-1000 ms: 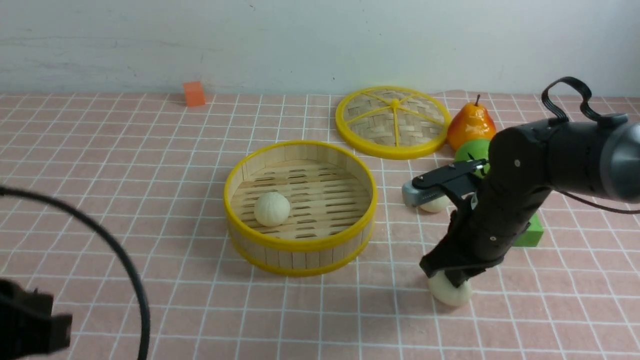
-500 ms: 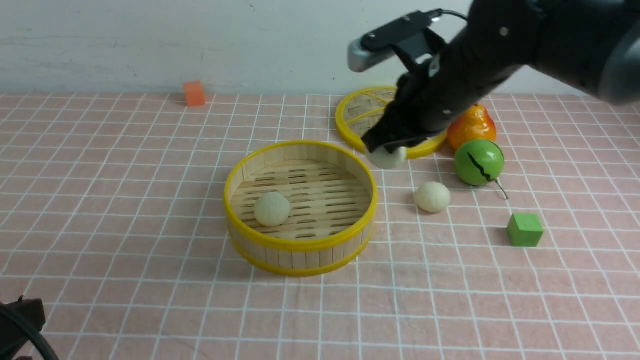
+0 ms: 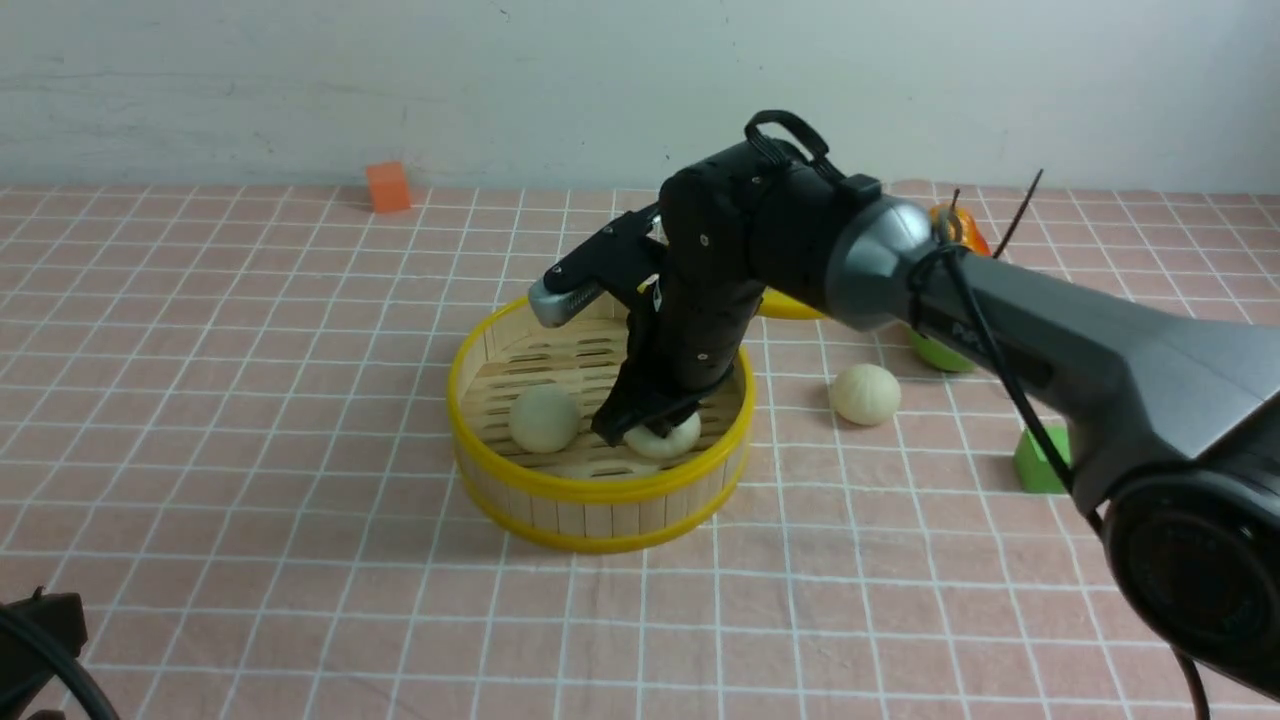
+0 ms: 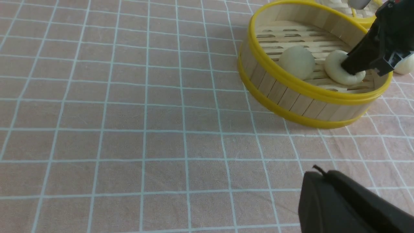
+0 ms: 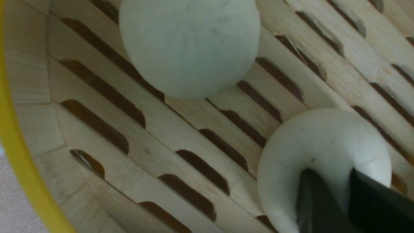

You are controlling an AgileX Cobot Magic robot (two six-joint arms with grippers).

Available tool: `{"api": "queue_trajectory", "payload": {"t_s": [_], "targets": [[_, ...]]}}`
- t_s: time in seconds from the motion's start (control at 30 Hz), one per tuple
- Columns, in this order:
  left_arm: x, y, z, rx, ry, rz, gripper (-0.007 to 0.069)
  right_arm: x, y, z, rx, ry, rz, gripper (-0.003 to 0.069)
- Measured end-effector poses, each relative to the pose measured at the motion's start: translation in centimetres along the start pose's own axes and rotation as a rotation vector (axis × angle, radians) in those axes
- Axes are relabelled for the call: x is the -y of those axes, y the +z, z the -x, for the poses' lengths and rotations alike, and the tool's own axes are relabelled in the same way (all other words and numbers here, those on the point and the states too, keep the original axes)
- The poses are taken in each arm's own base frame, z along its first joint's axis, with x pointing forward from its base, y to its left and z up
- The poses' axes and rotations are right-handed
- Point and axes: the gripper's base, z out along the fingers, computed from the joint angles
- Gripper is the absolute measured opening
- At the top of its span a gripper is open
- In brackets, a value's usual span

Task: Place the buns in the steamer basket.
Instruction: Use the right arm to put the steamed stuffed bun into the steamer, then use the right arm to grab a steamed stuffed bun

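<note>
**A:** The buns point(image 3: 543, 418): where do we stand with them, starting at the right gripper point(image 3: 640, 425)?

**B:** We see it reaching down inside the steamer basket point(image 3: 600, 488). Its two dark fingers point(image 5: 310, 200) are set close together, with a narrow ridge of the pinched bun point(image 5: 323, 145) between them. Both fingers touch that bun, which sits on the slotted floor in the basket's right half, near the front wall.

**A:** What else do we have in the basket?

**B:** A loose bun point(image 4: 297, 61) in the left half, just beside the pinched one but apart from it.

**A:** And the last one?

**B:** The outside bun point(image 3: 865, 393) lies on the checked cloth point(image 3: 250, 400) to the right of the basket, apart from its wall.

**A:** What crowds the basket's edges?

**B:** Behind the basket to the right, we make out only a yellow sliver of the woven lid point(image 3: 790, 305) past the arm. Beyond that are bits of the green ball point(image 3: 940, 355) and the pear point(image 3: 978, 240). A green cube point(image 3: 1035, 460) sits further right than the outside bun and nearer to us. An orange block point(image 3: 388, 187) stands far behind the basket to the left, by the wall.

**A:** Room to move?

**B:** Open cloth runs left of the basket and along its near side. Our left gripper point(image 4: 326, 194) is raised over that near left, well apart from the basket. It is closed, with nothing in it that we can see.
</note>
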Motion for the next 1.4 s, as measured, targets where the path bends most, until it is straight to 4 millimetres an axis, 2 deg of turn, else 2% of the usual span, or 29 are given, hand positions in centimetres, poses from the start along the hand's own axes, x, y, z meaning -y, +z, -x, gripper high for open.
{"api": "queue_trajectory", "payload": {"t_s": [0.03,0.1,0.13,0.17,0.23,0.3,0.4,0.47,0.53,0.6,0.63,0.67,0.7,0.73,0.77,0.8,0.87,1.13,1.23,1.3,1.37,1.4], "targets": [[0.0,0.0,0.0,0.001,0.001,0.000,-0.0013,-0.1,-0.2,0.0,-0.002,0.002,0.006,0.0223],[0.0,0.0,0.0,0.002,0.003,0.001,-0.0013,-0.5,-0.9,0.1,-0.020,0.013,0.035,0.0358],[0.0,0.0,0.0,0.002,0.003,0.001,-0.0013,-0.5,-1.0,0.1,-0.022,0.015,0.040,0.0380],[0.0,0.0,0.0,0.002,0.004,0.002,-0.0013,-0.6,-1.7,0.3,-0.019,0.027,0.055,0.0450],[0.0,0.0,0.0,0.002,0.005,0.002,-0.0013,-0.6,-2.9,0.7,-0.005,0.038,0.062,0.0528],[0.0,0.0,0.0,0.002,0.005,0.002,-0.0013,-0.1,-4.7,1.1,0.026,0.051,0.045,0.0575],[0.0,0.0,0.0,0.003,0.006,0.003,-0.0013,2.2,-7.0,1.1,0.061,0.094,-0.023,0.0591],[0.0,0.0,0.0,0.003,0.006,0.003,-0.0013,5.0,-8.0,0.5,0.066,0.147,-0.081,0.0584],[0.0,0.0,0.0,0.003,0.007,0.003,-0.0013,8.6,-8.0,-0.8,0.045,0.239,-0.118,0.0563],[0.0,0.0,0.0,0.003,0.008,0.004,-0.0013,10.1,-7.4,-1.5,0.023,0.284,-0.118,0.0548],[0.0,0.0,0.0,0.004,0.011,0.005,-0.0013,12.5,-6.3,-2.8,-0.015,0.356,-0.116,0.0526],[-0.1,0.0,0.0,0.005,0.012,0.006,-0.0013,12.9,-5.6,-3.2,-0.033,0.370,-0.110,0.0521],[-0.1,0.0,0.1,0.006,0.017,0.008,-0.0013,14.2,-4.2,-4.2,-0.071,0.404,-0.104,0.0496],[-0.1,0.0,0.1,0.006,0.018,0.009,-0.0013,14.3,-3.7,-4.4,-0.080,0.410,-0.096,0.0489],[-0.1,0.0,0.1,0.008,0.022,0.011,-0.0013,14.9,-2.1,-5.1,-0.113,0.428,-0.090,0.0464],[-0.1,0.0,0.1,0.008,0.022,0.011,-0.0013,15.0,-2.1,-5.1,-0.113,0.429,-0.090,0.0464],[-0.2,0.1,-0.2,0.002,0.032,0.017,-0.0013,15.3,-0.5,-5.6,-0.136,0.445,-0.086,0.0430],[-0.4,0.5,-0.9,-0.013,0.052,0.028,-0.0013,15.5,-0.1,-5.6,-0.125,0.447,-0.108,0.0379],[-0.4,0.5,-0.8,-0.007,0.052,0.025,-0.0013,15.5,0.9,-5.9,-0.143,0.449,-0.102,0.0321],[-0.4,0.5,-0.8,-0.002,0.053,0.022,-0.0011,15.4,1.6,-6.1,-0.155,0.454,-0.091,0.0248],[-0.4,0.5,-0.8,0.000,0.056,0.022,-0.0009,15.5,1.6,-6.1,-0.154,0.454,-0.092,0.0205],[-0.3,0.5,-0.7,0.004,0.056,0.020,-0.0008,15.5,1.5,-6.0,-0.149,0.452,-0.093,0.0150]]}}
